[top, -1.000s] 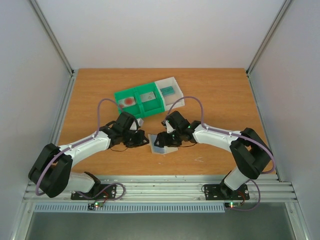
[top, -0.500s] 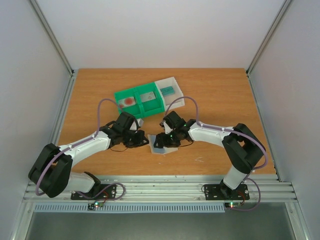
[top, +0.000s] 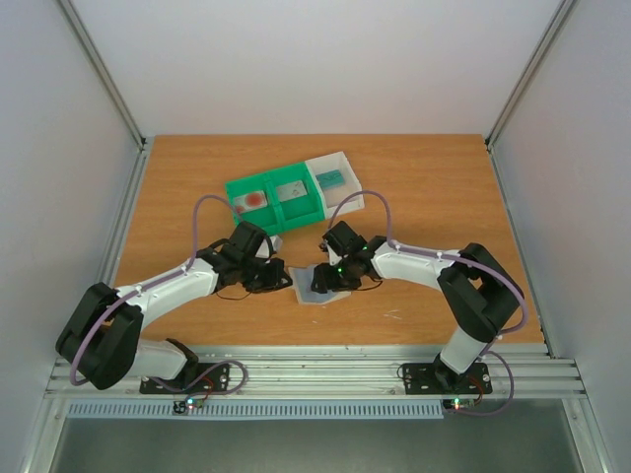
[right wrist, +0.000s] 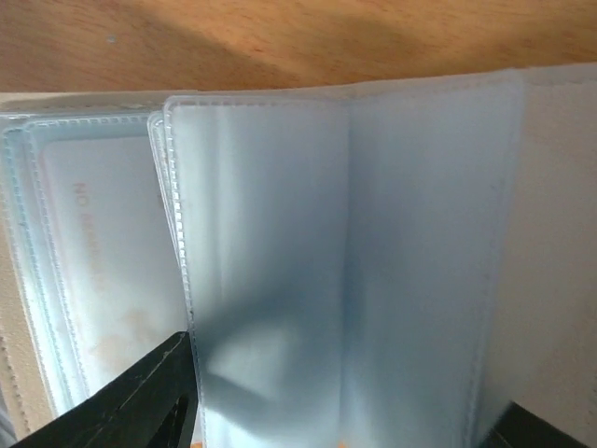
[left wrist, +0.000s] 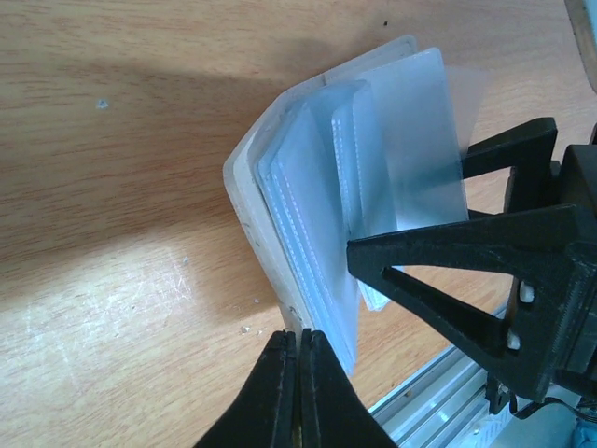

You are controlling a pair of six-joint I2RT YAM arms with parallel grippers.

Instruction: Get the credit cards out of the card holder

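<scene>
Pinching the pale beige cover of the card holder [left wrist: 254,201] at its nearest edge, our left gripper [left wrist: 297,338] has its fingers pressed together on it. We judge this anchors the holder while the other arm works. From those fingertips the holder's long axis runs straight away, slanting a little toward the right gripper [top: 318,280], and its clear sleeves [left wrist: 410,121] fan open to that side. Our right gripper reaches in across that axis with its jaws spread wide, one sleeve lying between them unclamped, likely to leaf through for a card. One sleeve beside it holds a pale card [right wrist: 103,252] with faint reddish print. Beyond both grippers sit a green tray [top: 277,213] and a white tray [top: 345,168].
</scene>
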